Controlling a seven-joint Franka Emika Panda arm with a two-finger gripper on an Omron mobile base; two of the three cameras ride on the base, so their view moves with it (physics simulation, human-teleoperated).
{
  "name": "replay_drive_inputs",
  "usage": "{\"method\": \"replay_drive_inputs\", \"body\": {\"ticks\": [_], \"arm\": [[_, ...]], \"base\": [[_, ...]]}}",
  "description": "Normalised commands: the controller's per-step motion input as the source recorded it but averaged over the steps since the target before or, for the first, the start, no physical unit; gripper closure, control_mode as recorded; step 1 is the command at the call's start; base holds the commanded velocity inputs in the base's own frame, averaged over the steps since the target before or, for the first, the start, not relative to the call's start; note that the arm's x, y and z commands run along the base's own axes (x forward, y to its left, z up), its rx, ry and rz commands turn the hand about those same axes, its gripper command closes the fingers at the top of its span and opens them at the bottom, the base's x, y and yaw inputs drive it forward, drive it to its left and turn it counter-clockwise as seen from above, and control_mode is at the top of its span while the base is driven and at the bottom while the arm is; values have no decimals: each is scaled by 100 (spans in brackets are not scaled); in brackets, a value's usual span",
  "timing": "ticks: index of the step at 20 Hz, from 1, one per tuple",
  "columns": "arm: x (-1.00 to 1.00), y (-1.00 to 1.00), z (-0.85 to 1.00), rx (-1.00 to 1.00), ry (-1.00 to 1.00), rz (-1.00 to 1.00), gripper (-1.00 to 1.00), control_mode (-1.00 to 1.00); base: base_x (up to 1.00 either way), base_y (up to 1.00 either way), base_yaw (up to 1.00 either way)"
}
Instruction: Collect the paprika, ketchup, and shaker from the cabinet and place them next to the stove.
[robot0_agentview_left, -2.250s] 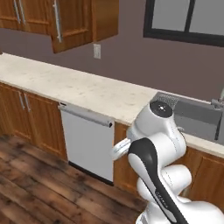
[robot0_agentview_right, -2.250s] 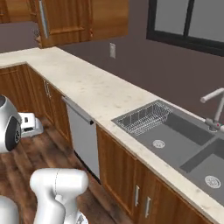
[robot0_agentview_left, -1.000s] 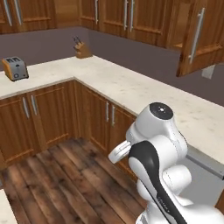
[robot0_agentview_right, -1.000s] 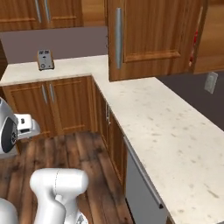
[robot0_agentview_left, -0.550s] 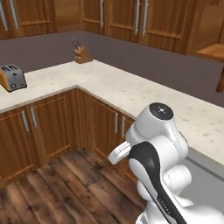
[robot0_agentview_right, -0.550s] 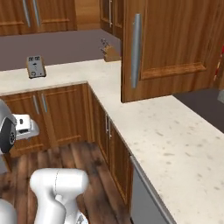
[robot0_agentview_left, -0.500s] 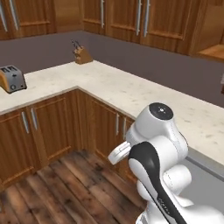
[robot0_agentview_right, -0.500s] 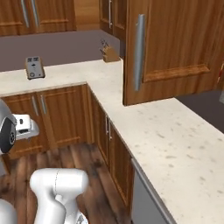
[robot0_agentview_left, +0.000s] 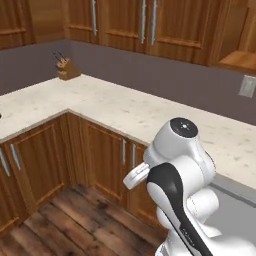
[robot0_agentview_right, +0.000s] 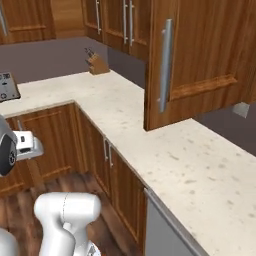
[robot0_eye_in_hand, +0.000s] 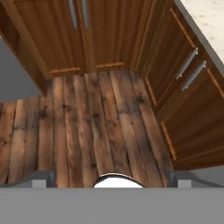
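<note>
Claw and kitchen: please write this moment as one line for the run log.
claw: open, holding nothing, facing the wood floor | knife block: on corner countertop | task items: none in sight

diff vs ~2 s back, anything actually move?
Only the base: it drove and turned, so the views swung from the sink stretch to the counter corner with the knife block. The arm holds its tucked pose, the claw open and empty over the wooden floor.
</note>
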Motion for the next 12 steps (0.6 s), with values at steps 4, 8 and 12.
{"method": "replay_drive_inputs", "body": {"ticks": [4,8,12], "arm": [[0,0,0,0,0,0,-100,100],[0,0,0,0,0,0,-100,100],[0,0,0,0,0,0,-100,100]], "base": [[34,0,-45],[50,0,-45],[82,1,-39]]}}
